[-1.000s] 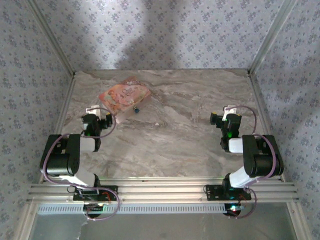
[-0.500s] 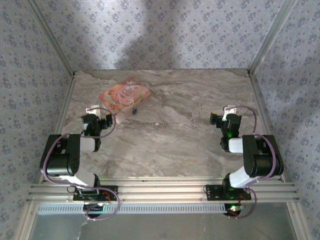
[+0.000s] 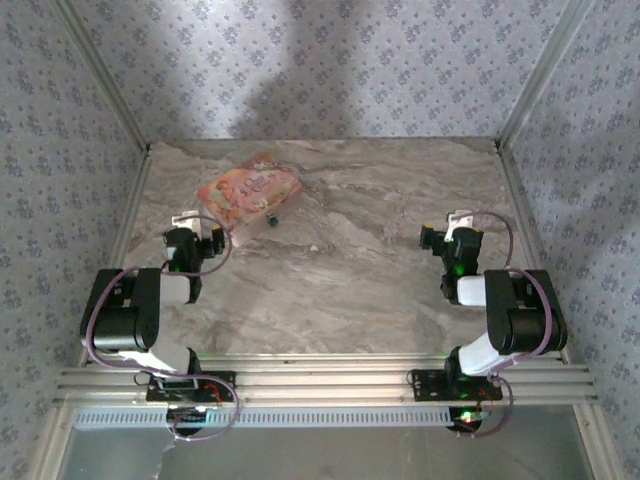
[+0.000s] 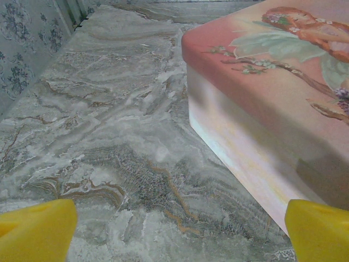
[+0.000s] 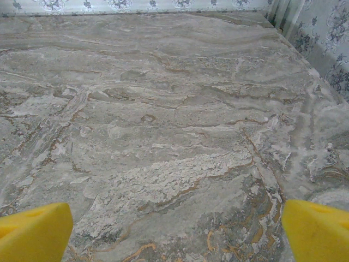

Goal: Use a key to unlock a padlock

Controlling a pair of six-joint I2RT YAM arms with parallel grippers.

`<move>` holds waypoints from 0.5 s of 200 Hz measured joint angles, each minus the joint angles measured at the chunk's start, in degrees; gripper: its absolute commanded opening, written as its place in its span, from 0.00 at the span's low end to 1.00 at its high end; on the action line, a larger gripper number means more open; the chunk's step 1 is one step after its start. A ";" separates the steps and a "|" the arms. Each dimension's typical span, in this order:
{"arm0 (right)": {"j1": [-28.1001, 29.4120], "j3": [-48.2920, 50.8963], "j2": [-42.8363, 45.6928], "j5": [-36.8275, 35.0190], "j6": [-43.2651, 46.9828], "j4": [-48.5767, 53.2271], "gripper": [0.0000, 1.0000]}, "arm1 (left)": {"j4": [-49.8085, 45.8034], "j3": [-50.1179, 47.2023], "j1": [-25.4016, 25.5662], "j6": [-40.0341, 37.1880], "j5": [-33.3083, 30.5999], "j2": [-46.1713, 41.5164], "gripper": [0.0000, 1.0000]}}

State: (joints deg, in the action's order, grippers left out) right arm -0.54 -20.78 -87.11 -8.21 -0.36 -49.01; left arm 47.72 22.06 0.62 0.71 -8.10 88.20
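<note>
You're at the very start: left gripper [image 3: 197, 236] and right gripper [image 3: 447, 236] both gape wide, empty. The padlock [image 3: 271, 219] is ahead-right of the left gripper, at the side of the pink box [image 3: 250, 188]. Next, reach it and grip it squarely.

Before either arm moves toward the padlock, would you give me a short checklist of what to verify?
1. Left gripper open and empty: ok, fingertips wide apart.
2. Right gripper open and empty: ok.
3. Padlock located: ok, at the middle of the near right side of the pink printed box.
4. Padlock clear of the box: cannot tell, too small to judge contact.
5. Key located: cannot tell.
</note>
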 measured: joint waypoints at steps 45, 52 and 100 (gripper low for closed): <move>0.00 0.00 0.00 0.00 0.00 0.00 1.00 | -0.04 0.00 -0.28 0.00 0.83 0.00 0.98; 0.00 0.00 0.00 0.00 0.00 0.00 1.00 | -0.07 0.00 -0.33 0.04 0.98 0.00 0.98; 0.00 0.00 -0.02 0.00 0.00 0.00 1.00 | -0.17 0.00 -0.63 0.39 1.33 0.00 0.98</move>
State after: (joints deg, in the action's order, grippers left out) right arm -0.54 -20.78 -87.13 -8.21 -0.36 -49.01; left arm 47.55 22.06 -0.01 1.10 -6.76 88.20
